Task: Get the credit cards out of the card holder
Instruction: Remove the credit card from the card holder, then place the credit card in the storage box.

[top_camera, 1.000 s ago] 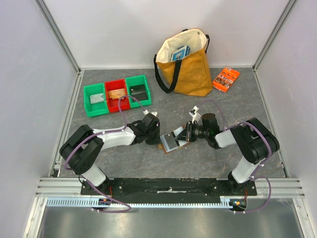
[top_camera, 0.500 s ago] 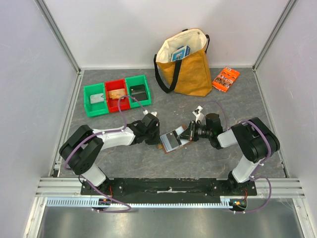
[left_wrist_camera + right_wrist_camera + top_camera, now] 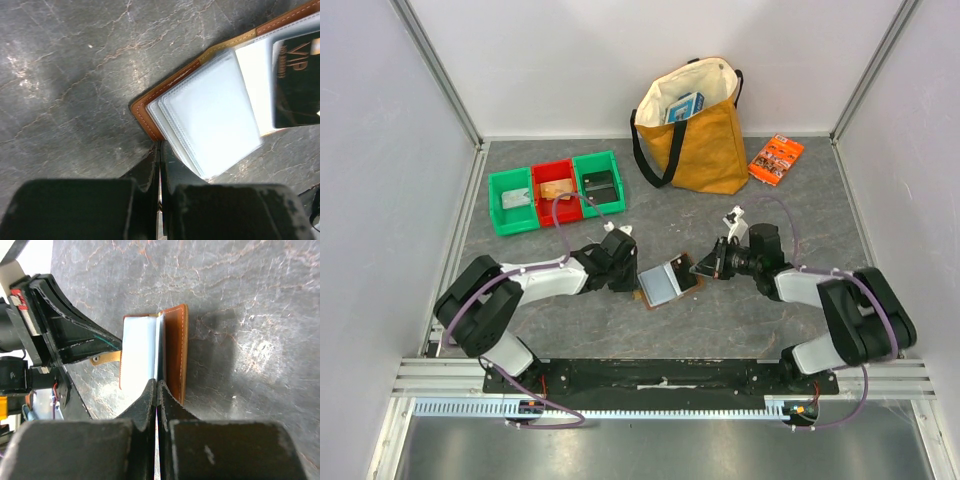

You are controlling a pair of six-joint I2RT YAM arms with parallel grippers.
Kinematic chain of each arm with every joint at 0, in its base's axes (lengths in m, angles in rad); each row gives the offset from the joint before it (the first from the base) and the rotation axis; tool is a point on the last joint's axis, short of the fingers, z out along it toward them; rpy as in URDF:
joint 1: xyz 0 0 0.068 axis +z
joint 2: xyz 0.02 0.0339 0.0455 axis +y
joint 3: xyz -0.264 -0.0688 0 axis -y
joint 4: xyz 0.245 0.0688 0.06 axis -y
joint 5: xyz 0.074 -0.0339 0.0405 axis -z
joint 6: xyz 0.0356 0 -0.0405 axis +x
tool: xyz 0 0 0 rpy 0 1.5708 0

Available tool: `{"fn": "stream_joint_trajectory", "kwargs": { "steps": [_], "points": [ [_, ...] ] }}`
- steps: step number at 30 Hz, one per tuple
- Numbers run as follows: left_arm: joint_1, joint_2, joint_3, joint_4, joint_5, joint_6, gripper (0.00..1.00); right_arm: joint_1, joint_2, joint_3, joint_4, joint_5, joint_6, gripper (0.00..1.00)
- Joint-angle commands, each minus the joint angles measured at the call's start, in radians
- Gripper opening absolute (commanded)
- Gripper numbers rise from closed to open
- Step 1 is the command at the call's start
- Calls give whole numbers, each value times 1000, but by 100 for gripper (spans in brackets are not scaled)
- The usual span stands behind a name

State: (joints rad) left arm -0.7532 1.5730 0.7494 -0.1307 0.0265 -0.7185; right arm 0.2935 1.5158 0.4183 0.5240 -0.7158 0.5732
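Note:
The brown card holder (image 3: 660, 285) lies open on the grey table between both arms. In the left wrist view its stitched brown edge (image 3: 145, 107) frames pale clear sleeves (image 3: 210, 115) and a dark credit card (image 3: 297, 80) marked VIP. My left gripper (image 3: 628, 272) (image 3: 160, 146) is shut, its tips pressed against the holder's left corner. My right gripper (image 3: 708, 263) (image 3: 158, 382) is shut on a thin dark edge between the pale sleeves (image 3: 137, 355) and the raised brown cover (image 3: 176, 350). That edge looks like the dark card's.
Green, red and green bins (image 3: 557, 187) stand at the back left with small items inside. A yellow tote bag (image 3: 695, 130) stands at the back centre, an orange printed packet (image 3: 776, 158) to its right. Grey walls enclose the table.
The right gripper has closed on the thin edge at the holder's right side, and that arm has drawn back to the right. The left gripper stays shut on the left corner.

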Motion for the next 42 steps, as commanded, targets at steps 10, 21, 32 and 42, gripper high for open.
{"fn": "stream_joint_trajectory", "kwargs": {
  "steps": [10, 21, 32, 42],
  "points": [
    [9, -224, 1, -63, -77, 128, 55, -7, -356, 135, -383, 99, -174, 0],
    [89, -516, 93, -49, 148, 295, 93, -5, -491, 227, -360, -98, -132, 0],
    [114, -565, 85, 128, 532, 350, 95, 47, -520, 252, -142, -309, 17, 0],
    [114, -481, 113, 252, 701, 311, 70, 122, -493, 260, -98, -336, 25, 0]
  ]
}}
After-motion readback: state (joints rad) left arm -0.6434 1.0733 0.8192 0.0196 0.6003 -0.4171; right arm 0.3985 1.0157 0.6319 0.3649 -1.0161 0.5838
